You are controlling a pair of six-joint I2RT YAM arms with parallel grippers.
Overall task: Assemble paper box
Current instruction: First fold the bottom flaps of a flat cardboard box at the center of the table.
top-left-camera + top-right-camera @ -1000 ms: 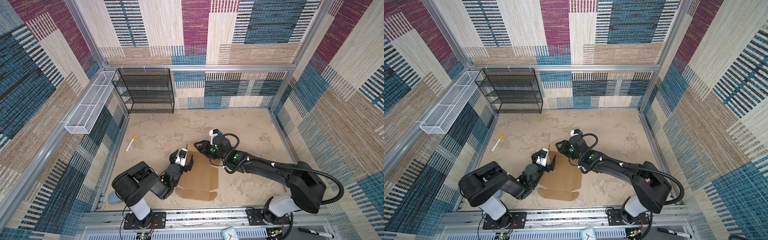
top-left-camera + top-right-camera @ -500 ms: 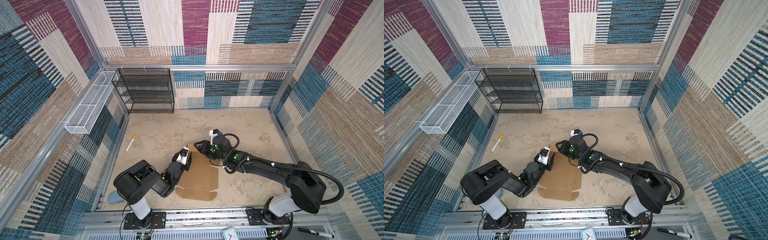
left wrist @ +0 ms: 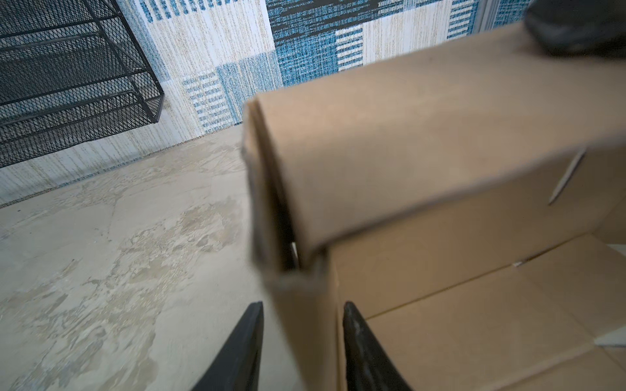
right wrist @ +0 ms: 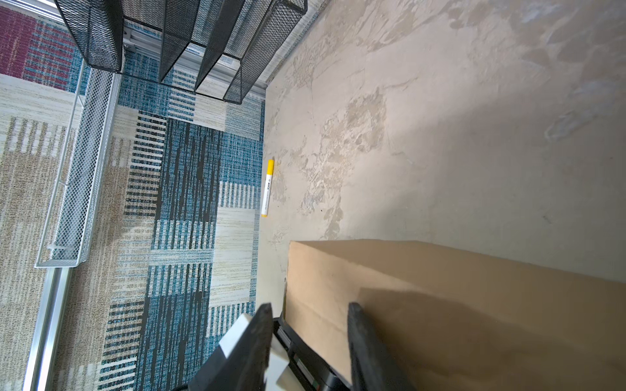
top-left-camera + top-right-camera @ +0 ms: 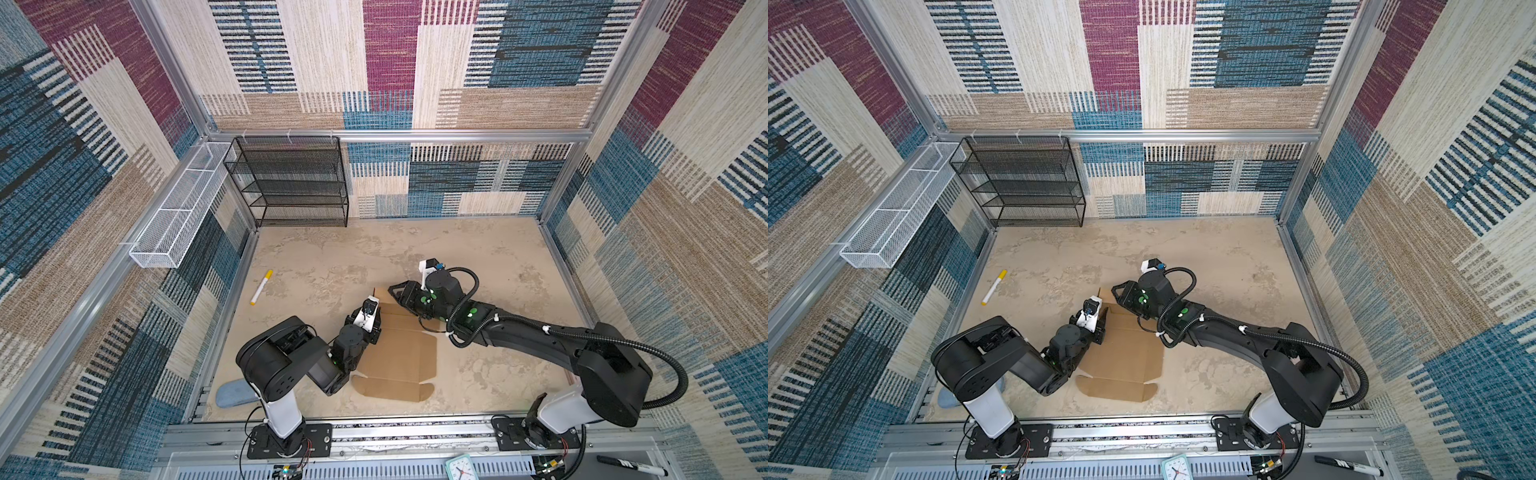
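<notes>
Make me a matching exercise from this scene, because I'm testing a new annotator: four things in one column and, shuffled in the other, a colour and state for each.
Things:
1. paper box
2. marker
3. mesh rack
4. wire basket

Colour and state:
A. white, mounted high up
B. brown, partly folded up
C. black, standing in the far corner
D. white with a yellow cap, lying flat by itself

Pairs: 1-B, 2-D, 3-C, 4-A
</notes>
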